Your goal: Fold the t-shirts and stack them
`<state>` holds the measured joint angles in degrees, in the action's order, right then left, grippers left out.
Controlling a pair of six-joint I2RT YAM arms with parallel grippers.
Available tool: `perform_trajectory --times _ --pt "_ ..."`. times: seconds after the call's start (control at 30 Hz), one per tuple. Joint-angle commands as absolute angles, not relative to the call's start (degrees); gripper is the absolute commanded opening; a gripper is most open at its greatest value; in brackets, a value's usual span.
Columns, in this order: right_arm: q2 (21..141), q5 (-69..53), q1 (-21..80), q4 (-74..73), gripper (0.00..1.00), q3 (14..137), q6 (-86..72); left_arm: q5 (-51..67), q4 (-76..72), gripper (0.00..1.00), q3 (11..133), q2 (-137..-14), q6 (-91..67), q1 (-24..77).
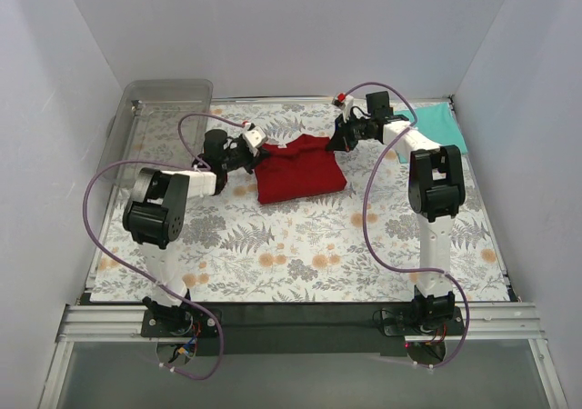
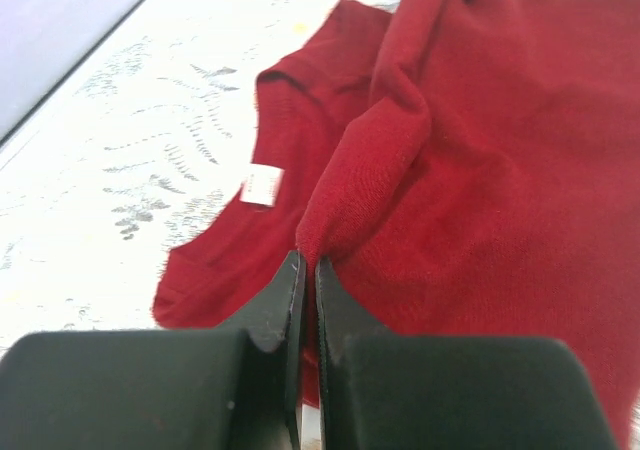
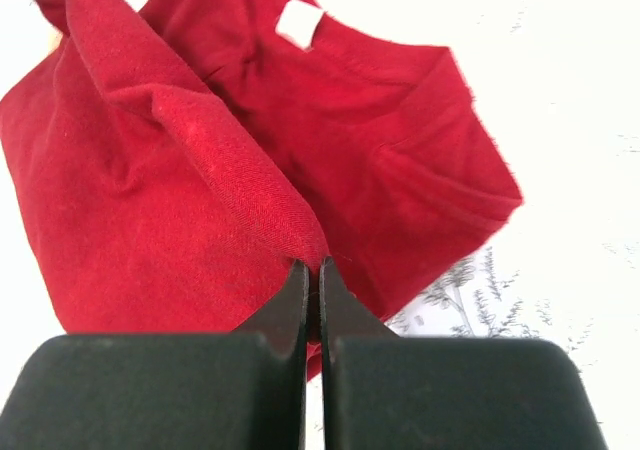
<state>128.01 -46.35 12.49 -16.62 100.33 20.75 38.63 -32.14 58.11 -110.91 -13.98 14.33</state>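
Observation:
The dark red t-shirt [image 1: 300, 170] lies partly folded in the middle of the table. My left gripper [image 1: 258, 147] is shut on its far left edge, and a raised ridge of red cloth [image 2: 390, 140] runs away from the pinch [image 2: 308, 263]. My right gripper [image 1: 339, 138] is shut on the far right edge, where the red cloth [image 3: 200, 140] rises to the pinched tips [image 3: 311, 266]. A white label [image 3: 298, 22] shows at the neck. The teal t-shirt [image 1: 438, 129] lies flat and folded at the far right, partly behind the right arm.
A clear plastic tray [image 1: 159, 109] stands at the far left corner of the fern-patterned tablecloth [image 1: 300, 245]. White walls close in the table on three sides. Purple cables loop over both arms.

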Motion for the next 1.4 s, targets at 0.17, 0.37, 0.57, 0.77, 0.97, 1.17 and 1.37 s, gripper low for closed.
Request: perform_trajectory --times 0.17,0.37,0.57,0.77,0.97,1.17,1.37 --pt "130.5 -37.2 12.7 -4.8 0.01 104.7 4.9 31.5 -39.2 0.00 63.6 -114.8 -15.0 13.5" --pt "133.1 -32.9 13.2 -4.2 0.01 107.1 2.2 28.7 -40.4 0.00 66.1 -118.3 -15.1 13.5" --pt "134.3 -32.5 13.4 -4.3 0.01 108.1 2.3 26.7 -39.3 0.00 67.2 -119.8 -14.3 13.5" --pt "134.8 -32.2 13.9 -4.0 0.01 109.0 2.3 23.2 -39.4 0.00 67.7 -120.4 -13.1 13.5" --pt "134.9 -31.5 14.2 -3.3 0.01 109.5 1.1 23.1 -41.0 0.00 67.4 -120.7 -13.5 13.5" --pt "134.6 -31.4 14.5 -2.0 0.01 109.4 0.4 22.5 -46.8 0.00 65.6 -120.1 -14.6 13.5" --pt "136.4 -26.6 15.3 -1.6 0.05 111.7 -2.5 19.6 -43.3 0.01 68.4 -122.3 -14.7 13.5"
